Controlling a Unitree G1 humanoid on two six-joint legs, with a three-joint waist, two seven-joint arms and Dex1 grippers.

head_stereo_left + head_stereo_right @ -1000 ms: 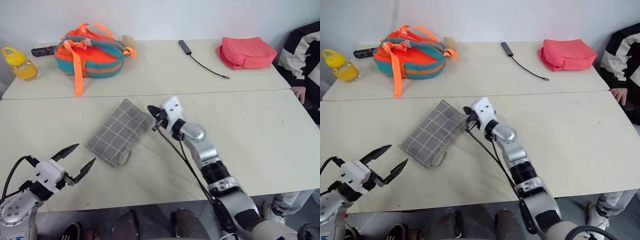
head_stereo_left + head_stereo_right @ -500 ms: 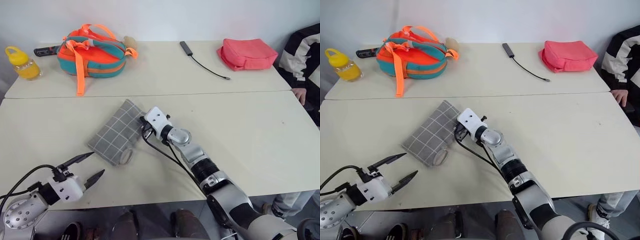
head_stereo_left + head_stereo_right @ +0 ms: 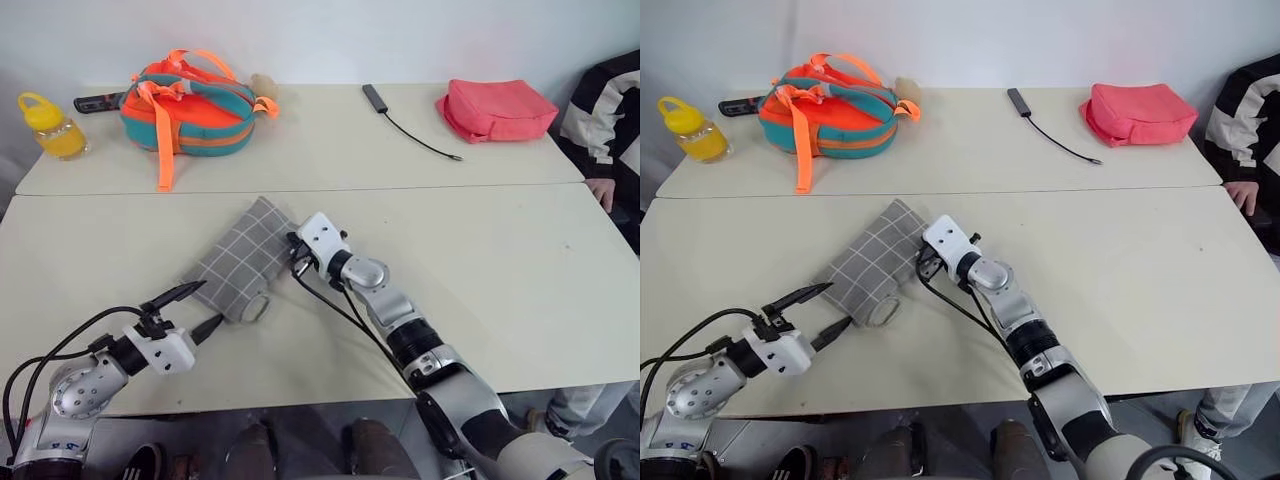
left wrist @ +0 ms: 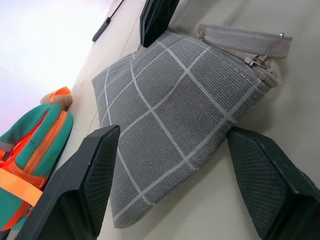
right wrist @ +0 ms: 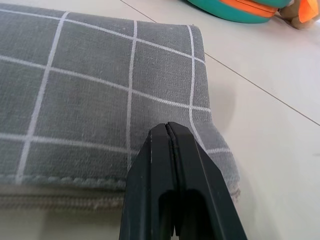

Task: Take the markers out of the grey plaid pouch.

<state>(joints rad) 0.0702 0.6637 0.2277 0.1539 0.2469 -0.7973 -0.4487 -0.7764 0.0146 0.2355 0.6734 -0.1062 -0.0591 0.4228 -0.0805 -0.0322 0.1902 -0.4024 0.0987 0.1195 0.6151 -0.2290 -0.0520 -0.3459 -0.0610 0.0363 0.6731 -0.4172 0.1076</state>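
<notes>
The grey plaid pouch (image 3: 241, 261) lay flat and slantwise on the near cream bench (image 3: 520, 270), zipper apparently closed. The right tool (image 3: 296, 252), fingers pressed together, rested at its far edge, perhaps touching the fabric. The left tool (image 3: 196, 308) stood wide at its near corner. On the far bench against the pale wall sat an orange-and-teal bag (image 3: 186, 105), a yellow bottle (image 3: 52, 127), a black cable (image 3: 412, 127) and a coral-red pouch (image 3: 496, 107).
</notes>
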